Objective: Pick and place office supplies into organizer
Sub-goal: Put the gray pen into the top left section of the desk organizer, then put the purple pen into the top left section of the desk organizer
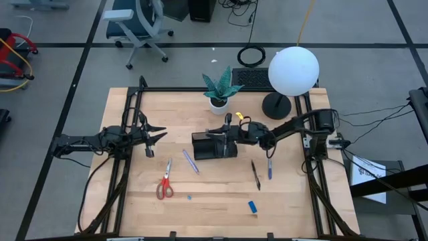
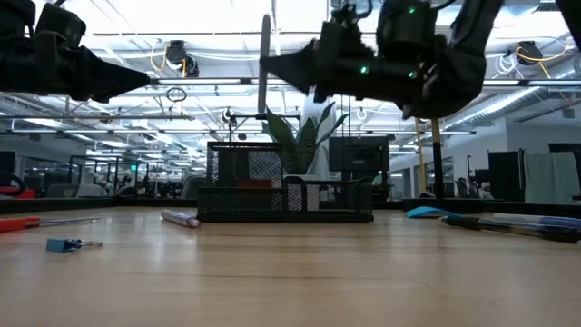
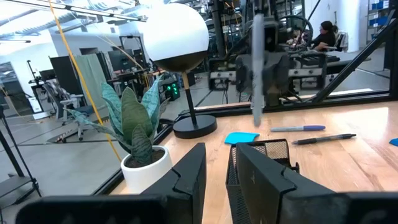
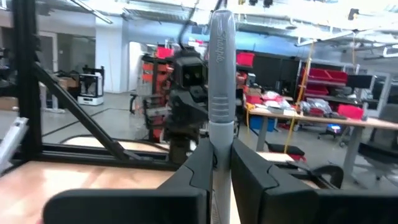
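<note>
The black mesh organizer (image 1: pixel 214 146) (image 2: pixel 286 193) stands mid-table. My right gripper (image 1: pixel 222 134) (image 4: pixel 222 149) reaches over it from the table's right, shut on a grey pen (image 4: pixel 221 74) (image 2: pixel 266 54) that stands upright above the organizer. Lying flat on the table are red-handled scissors (image 1: pixel 165 182), a purple pen (image 1: pixel 190 161), a dark pen (image 1: pixel 255 175), another pen (image 1: pixel 269 167) and a small blue block (image 1: pixel 253 207). A blue note pad (image 3: pixel 241 137) lies beyond the organizer. My left gripper (image 1: pixel 155 137) (image 3: pixel 214 180) waits at the left, open, holding nothing. My right gripper pinches the grey pen's barrel (image 4: pixel 221 134) between its two fingers, about halfway along it as the low view shows. The fingers come roughly level from the table's right and lie across the pen. The pen stands upright, lifted clear above the organizer.
A potted plant (image 1: pixel 219 90) stands just behind the organizer. A lamp with a white globe (image 1: pixel 293 70) and a round black base (image 1: pixel 276 105) stands at the back right. Bare wood lies along the near edge, past the scissors and the blue block.
</note>
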Motion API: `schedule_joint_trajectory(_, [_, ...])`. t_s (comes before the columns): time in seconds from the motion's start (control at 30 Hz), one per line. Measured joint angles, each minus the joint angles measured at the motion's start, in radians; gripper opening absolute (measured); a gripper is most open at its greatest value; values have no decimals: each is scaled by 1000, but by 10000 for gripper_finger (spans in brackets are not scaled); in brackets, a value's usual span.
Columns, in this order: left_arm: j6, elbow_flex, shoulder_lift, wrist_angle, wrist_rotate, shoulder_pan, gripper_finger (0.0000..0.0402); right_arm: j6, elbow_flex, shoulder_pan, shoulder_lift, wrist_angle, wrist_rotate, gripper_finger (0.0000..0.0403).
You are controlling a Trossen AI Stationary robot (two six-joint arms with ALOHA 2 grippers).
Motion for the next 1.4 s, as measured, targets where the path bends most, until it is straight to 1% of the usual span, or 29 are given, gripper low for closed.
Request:
schedule_joint_trajectory(0.43, [0, 0, 0, 0, 0, 0, 97, 53, 1, -33, 72, 15, 1, 27])
schedule_joint_trajectory(0.6, [0, 0, 0, 0, 0, 0, 97, 86, 1, -32, 72, 4, 2, 37])
schedule_joint_trajectory(1.07, [0, 0, 0, 0, 0, 0, 97, 83, 1, -32, 72, -18, 4, 75])
schedule_joint_trajectory(1.4, [0, 0, 0, 0, 0, 0, 97, 79, 1, -32, 72, -18, 5, 86])
